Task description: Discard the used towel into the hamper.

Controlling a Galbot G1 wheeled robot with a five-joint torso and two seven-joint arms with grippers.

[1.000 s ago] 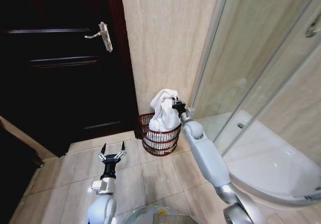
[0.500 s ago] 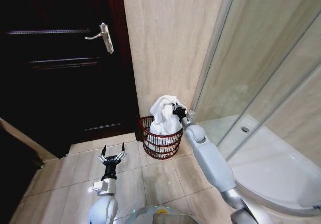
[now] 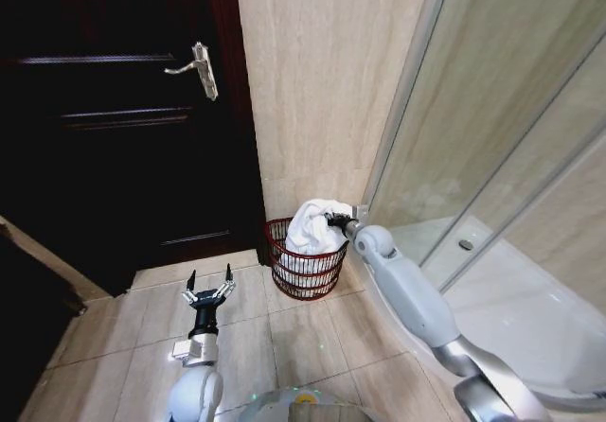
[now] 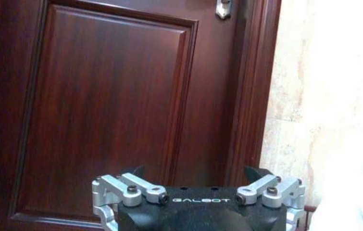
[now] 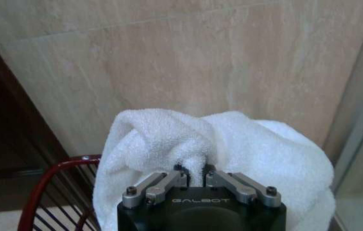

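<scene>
Pinching a fold of the white towel (image 3: pixel 313 226), the right gripper (image 3: pixel 332 219) hangs just over the hamper (image 3: pixel 301 271) — the cloth bulges above the rim, its lower part inside the basket. In the right wrist view the fingers (image 5: pixel 168 182) press together on that fold. The hamper stands on the tiled floor (image 3: pixel 284 332) against the beige wall (image 3: pixel 312 81), between the dark door (image 3: pixel 114 138) and the glass shower screen (image 3: pixel 492 138). Low over the floor, the left gripper (image 3: pixel 208 290) is spread — holding nothing.

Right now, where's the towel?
Head view: the towel is bunched in the top of the hamper by the wall, pinched by the right claw.
</scene>
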